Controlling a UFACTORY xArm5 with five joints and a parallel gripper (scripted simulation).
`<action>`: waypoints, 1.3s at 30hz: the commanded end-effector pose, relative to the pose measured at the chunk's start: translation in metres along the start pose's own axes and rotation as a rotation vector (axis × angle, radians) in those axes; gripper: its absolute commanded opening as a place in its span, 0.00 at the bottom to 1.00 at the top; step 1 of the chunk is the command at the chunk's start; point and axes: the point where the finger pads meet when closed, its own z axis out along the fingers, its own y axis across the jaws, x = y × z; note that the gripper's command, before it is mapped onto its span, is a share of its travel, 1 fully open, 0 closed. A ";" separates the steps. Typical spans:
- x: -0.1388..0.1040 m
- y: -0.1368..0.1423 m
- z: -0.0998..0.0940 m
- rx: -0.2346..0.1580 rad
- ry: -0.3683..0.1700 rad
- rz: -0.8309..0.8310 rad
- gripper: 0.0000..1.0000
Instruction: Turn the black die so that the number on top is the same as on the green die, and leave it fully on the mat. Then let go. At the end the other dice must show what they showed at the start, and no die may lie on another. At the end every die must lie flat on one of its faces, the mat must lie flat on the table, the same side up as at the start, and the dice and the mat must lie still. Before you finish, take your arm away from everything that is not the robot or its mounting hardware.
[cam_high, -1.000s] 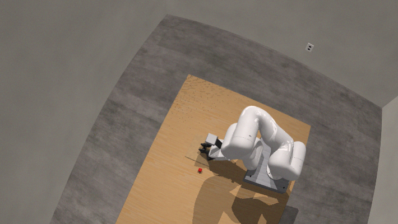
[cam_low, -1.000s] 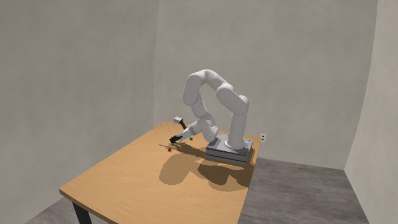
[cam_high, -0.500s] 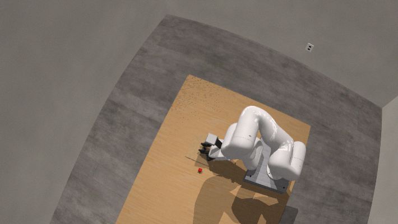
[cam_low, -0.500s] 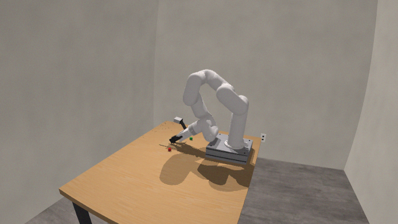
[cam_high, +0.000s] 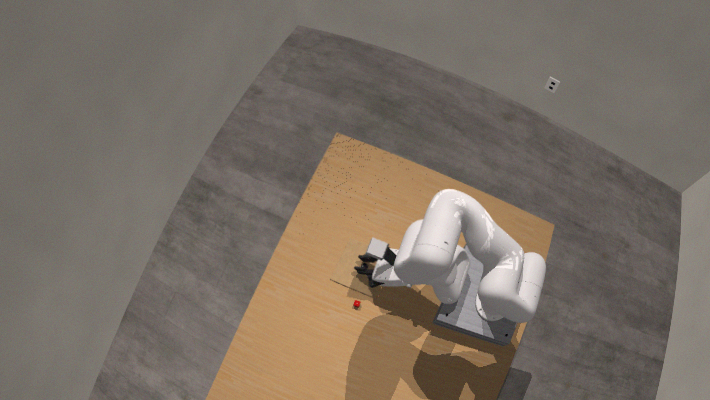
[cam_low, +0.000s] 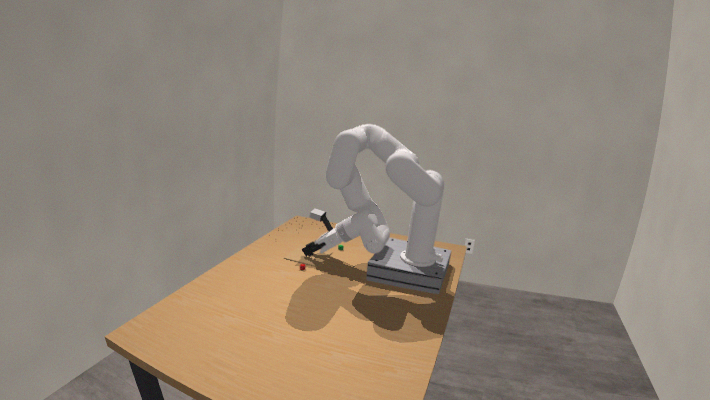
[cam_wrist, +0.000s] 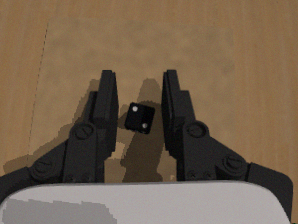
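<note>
The black die (cam_wrist: 139, 118) is between the fingertips in the wrist view, slightly turned, with a gap on each side. Its face towards the wrist camera shows two white pips; whether it lies flat I cannot tell. My gripper (cam_high: 359, 263) (cam_low: 306, 251) (cam_wrist: 139, 88) is open around it, tilted and low over the mat. The thin tan mat (cam_wrist: 200, 55) spreads under the fingers, close in colour to the table. The green die (cam_low: 340, 247) is beyond the gripper in the exterior view; its pips are too small to read, and the arm hides it in the top view.
A red die (cam_high: 356, 303) (cam_low: 302, 267) lies on the table (cam_high: 280, 320) (cam_low: 225, 310), outside the mat's dark edge line. The arm's base (cam_high: 470, 320) (cam_low: 405, 275) stands to the right. The arm's shadow falls across the table and over part of the mat.
</note>
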 end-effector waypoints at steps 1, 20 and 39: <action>0.001 0.000 0.000 0.000 0.002 0.000 0.31; 0.001 0.000 -0.001 0.000 0.002 0.000 0.31; 0.001 0.000 -0.048 -0.001 0.002 0.000 0.31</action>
